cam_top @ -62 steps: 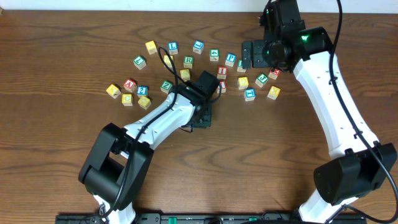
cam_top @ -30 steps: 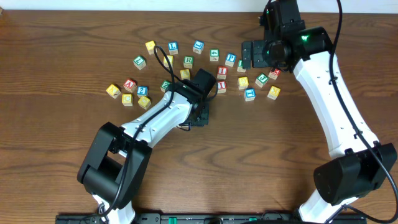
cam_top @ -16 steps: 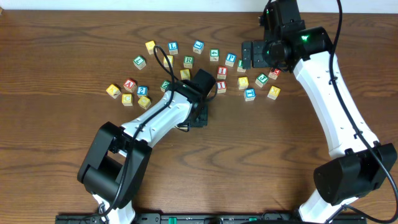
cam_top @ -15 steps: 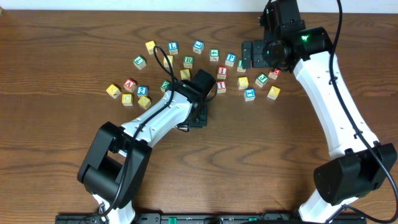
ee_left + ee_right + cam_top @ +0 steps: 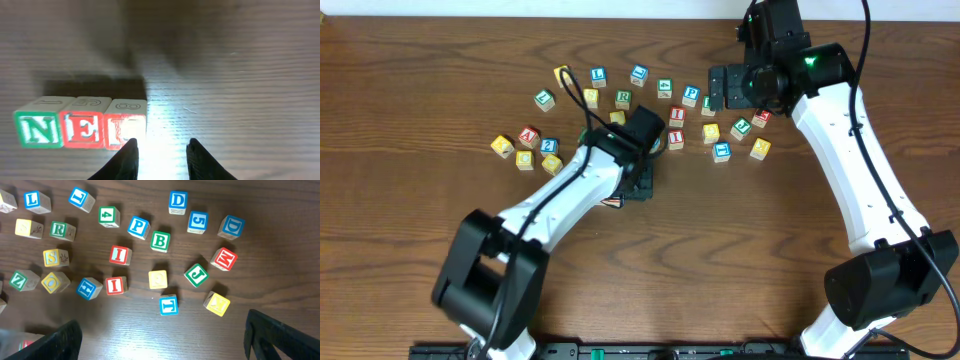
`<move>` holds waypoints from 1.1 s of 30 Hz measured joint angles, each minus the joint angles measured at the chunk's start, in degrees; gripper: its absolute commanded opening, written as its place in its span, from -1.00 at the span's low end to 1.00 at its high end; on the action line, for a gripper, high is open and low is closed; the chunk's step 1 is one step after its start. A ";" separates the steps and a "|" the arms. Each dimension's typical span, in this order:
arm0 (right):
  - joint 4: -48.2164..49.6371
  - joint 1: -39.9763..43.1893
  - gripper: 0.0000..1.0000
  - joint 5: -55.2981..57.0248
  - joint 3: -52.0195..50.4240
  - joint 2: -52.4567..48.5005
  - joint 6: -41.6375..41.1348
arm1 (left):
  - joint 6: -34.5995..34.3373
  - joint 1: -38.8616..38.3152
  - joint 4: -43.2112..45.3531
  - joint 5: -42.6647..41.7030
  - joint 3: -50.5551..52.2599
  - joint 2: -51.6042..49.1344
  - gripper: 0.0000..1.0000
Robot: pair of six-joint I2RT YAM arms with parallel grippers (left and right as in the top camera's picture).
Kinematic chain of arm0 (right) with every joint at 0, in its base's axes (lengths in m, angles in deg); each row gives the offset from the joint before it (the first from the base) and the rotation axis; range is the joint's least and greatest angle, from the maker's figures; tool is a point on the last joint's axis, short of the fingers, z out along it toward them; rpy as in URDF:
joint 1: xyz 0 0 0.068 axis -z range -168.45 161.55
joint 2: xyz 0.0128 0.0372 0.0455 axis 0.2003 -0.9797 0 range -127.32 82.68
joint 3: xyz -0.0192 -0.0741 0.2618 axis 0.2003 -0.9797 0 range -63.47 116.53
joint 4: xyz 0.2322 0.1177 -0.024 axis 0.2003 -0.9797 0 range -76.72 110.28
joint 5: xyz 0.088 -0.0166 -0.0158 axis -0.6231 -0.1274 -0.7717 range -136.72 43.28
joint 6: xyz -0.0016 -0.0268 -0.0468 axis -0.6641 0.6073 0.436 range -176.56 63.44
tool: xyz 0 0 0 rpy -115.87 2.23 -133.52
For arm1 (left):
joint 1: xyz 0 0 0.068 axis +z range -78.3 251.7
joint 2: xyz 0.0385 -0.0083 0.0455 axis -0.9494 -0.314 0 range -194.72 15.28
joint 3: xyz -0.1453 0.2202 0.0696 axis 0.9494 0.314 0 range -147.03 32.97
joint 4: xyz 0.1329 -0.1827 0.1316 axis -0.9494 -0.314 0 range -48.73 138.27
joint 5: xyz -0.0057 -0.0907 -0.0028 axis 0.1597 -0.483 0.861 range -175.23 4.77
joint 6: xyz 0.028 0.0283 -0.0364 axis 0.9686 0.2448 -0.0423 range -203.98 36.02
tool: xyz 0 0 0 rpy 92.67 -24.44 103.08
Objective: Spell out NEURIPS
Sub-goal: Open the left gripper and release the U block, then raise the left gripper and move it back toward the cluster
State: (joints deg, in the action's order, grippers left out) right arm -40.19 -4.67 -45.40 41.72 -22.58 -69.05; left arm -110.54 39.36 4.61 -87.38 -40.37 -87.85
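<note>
Wooden N cube (image 5: 37, 129) and E cube (image 5: 82, 130) are seen set touching in a row on the worktop (image 5: 240, 75), a glare-washed third cube (image 5: 125, 125) against them, and with the left pincer (image 5: 161, 150) spread empty just beside it, the row could be knocked crooked by one careless sweep.

Robotics lab workstation: a white-and-black left arm (image 5: 565, 190) and right arm (image 5: 850, 170) rise from a black base rail (image 5: 650, 351) at the edge of a wood-grain table (image 5: 410, 60).
</note>
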 measured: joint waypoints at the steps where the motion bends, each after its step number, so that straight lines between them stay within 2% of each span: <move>1: 0.00 0.00 0.99 0.00 0.00 0.00 0.00 | 0.04 0.00 0.02 0.02 0.00 0.83 -0.35; 16: 0.00 0.00 0.98 0.00 0.00 0.00 0.00 | 2.71 0.00 -0.22 1.49 0.00 9.51 -0.33; 18: 0.00 0.00 0.99 0.00 0.00 0.00 0.00 | 2.84 0.00 -0.28 1.51 0.00 9.97 -0.25; 33: 0.00 0.00 0.98 0.00 0.00 0.00 0.00 | 4.44 0.00 -4.37 1.73 -4.20 11.69 -0.22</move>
State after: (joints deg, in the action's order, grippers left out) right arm -40.19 -4.67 -45.40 41.72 -22.58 -69.05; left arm -106.11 39.36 0.24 -85.65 -44.57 -76.16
